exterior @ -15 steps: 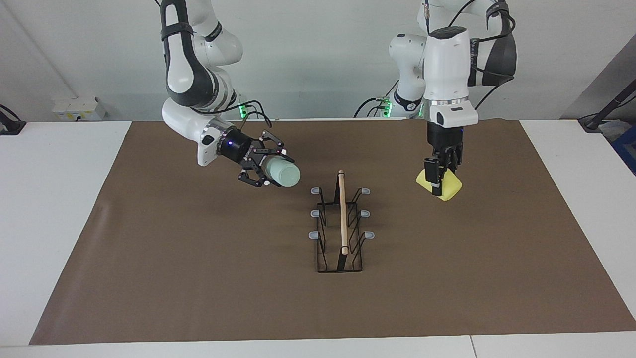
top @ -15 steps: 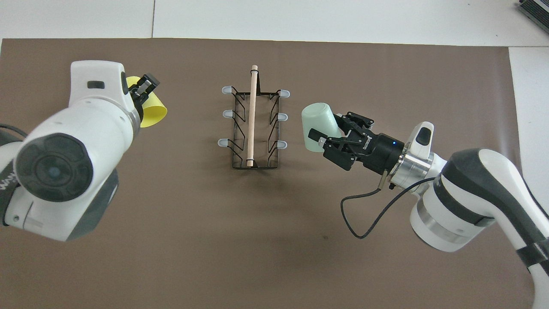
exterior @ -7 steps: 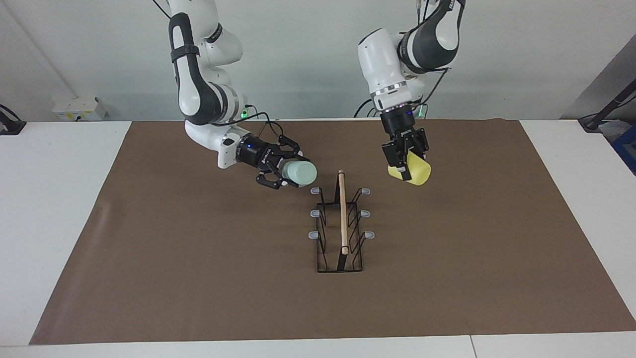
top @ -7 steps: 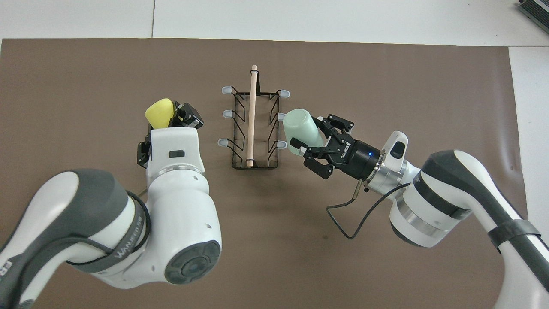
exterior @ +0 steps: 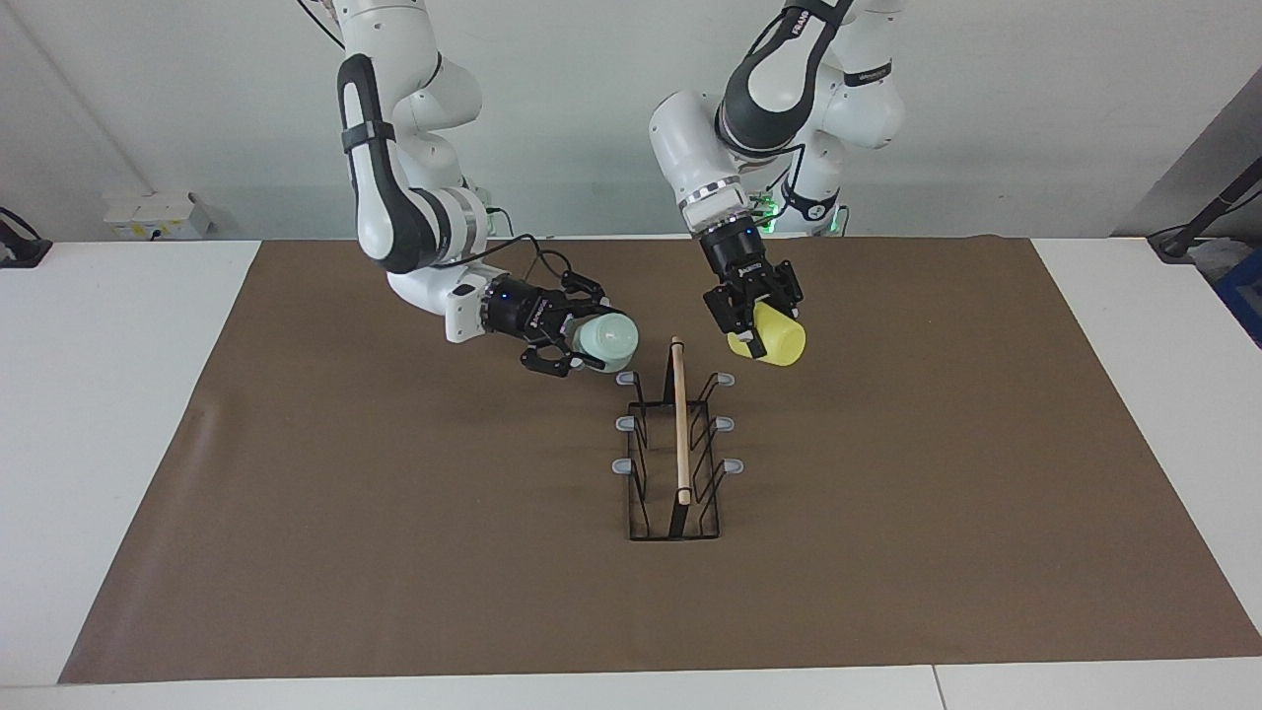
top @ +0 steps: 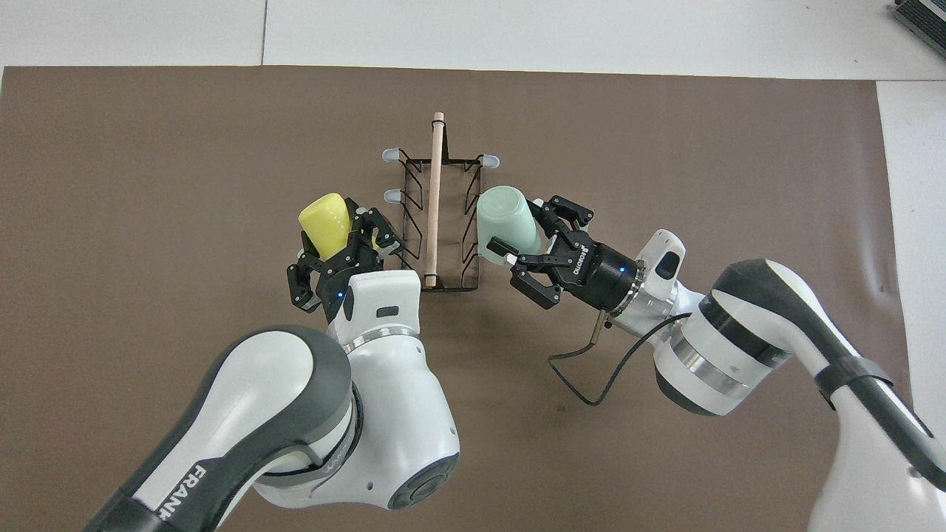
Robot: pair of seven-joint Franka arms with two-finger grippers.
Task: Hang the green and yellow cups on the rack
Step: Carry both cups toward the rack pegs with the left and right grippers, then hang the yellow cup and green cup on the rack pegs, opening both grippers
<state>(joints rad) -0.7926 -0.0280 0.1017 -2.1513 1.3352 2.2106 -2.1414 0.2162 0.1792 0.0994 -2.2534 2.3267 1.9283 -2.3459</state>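
both grippers of mine are clamped on cups and hang in the air by the rack (exterior: 676,444). my left gripper (exterior: 751,320) comes down at a slant, its fingers closed on the yellow cup (exterior: 772,336), which it holds tipped over, base pointing away from the wrist. that cup is up off the mat, over the brown mat (exterior: 394,552) just beside the rack's end nearest the robots, on the left arm's end of the table; in the overhead view it sits close against the prongs (top: 394,196) on that side, though i cannot tell whether it touches one. my right gripper (exterior: 577,345) reaches in almost level from the right arm's end, closed on the green cup (exterior: 604,341), which lies on its side with the base toward the rack. from above, the green cup (top: 505,219) covers the two prongs nearest the robots on its side of the rack; whether it is on a prong i cannot tell. the rack stands on the mat in the middle of the table, its wooden rod (exterior: 679,420) running along the top, lengthwise away from the robots, and four grey tips show bare in the facing view on the rows farther from the robots.
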